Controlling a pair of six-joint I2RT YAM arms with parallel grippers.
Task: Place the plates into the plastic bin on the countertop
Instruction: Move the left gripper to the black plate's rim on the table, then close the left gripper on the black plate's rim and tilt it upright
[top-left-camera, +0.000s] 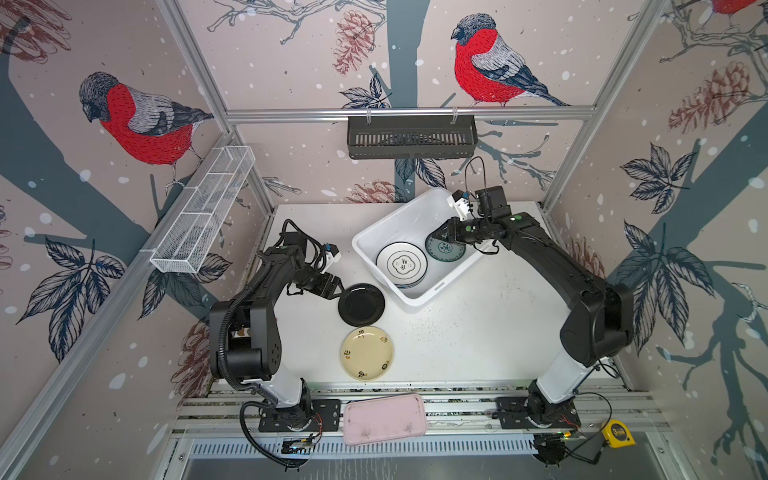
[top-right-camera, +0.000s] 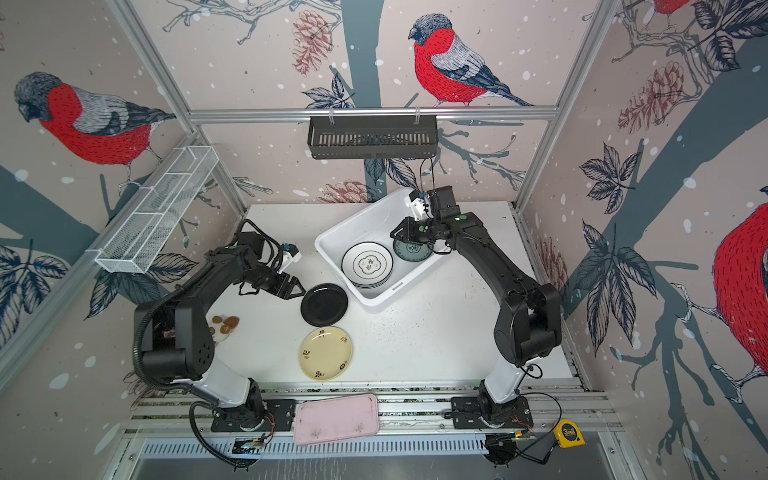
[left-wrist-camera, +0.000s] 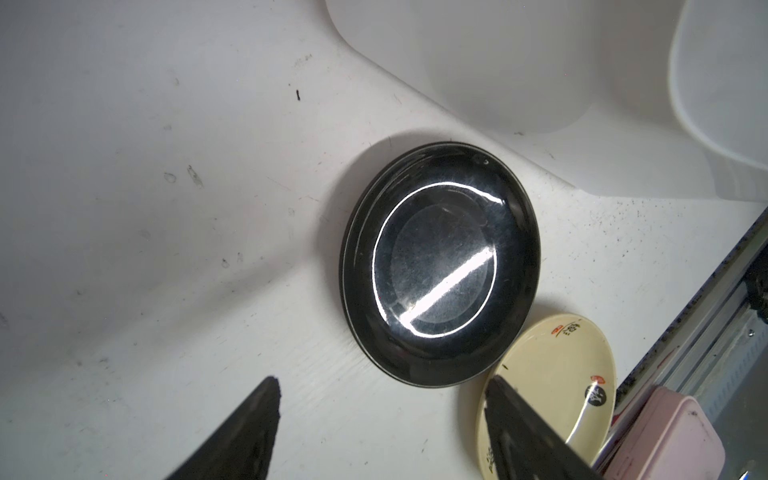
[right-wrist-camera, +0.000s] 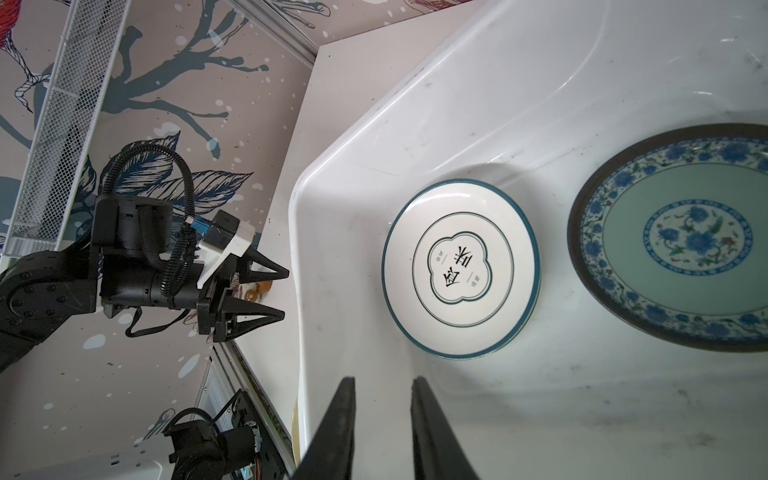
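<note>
Plates lie partly in the plastic bin (top-left-camera: 409, 220) and partly on the desk (top-left-camera: 478, 332). In both top views the bin sits askew toward the desk's far edge. Inside it a teal-rimmed emblem plate (top-left-camera: 402, 264) tops a small stack, and a teal plate (top-left-camera: 446, 251) lies beside it toward the bin's right wall. A black plate (top-left-camera: 360, 304) rests flat on the desk just beside the bin's near left wall. A pale yellow plate (top-left-camera: 368, 353) lies close to the desk's near edge, just apart from the black one. The left gripper (top-left-camera: 338, 291) hovers near the black plate's left rim, and the right gripper (top-left-camera: 436, 237) hangs over the teal plate's far rim. A pink tray (top-left-camera: 384, 419) lies on the rails (top-left-camera: 461, 409) beyond the desk's near edge.

In the left wrist view the left gripper (left-wrist-camera: 382, 380) is released. Its fingers (left-wrist-camera: 249, 424) are spread wide with nothing between them, short of the black plate (left-wrist-camera: 440, 266).

In the right wrist view the right gripper (right-wrist-camera: 383, 380) is released too. Its fingers (right-wrist-camera: 340, 428) are narrowly parted and empty above the bin's floor. The emblem plate (right-wrist-camera: 461, 268) and teal plate (right-wrist-camera: 681, 241) lie flat, side by side and apart.
</note>
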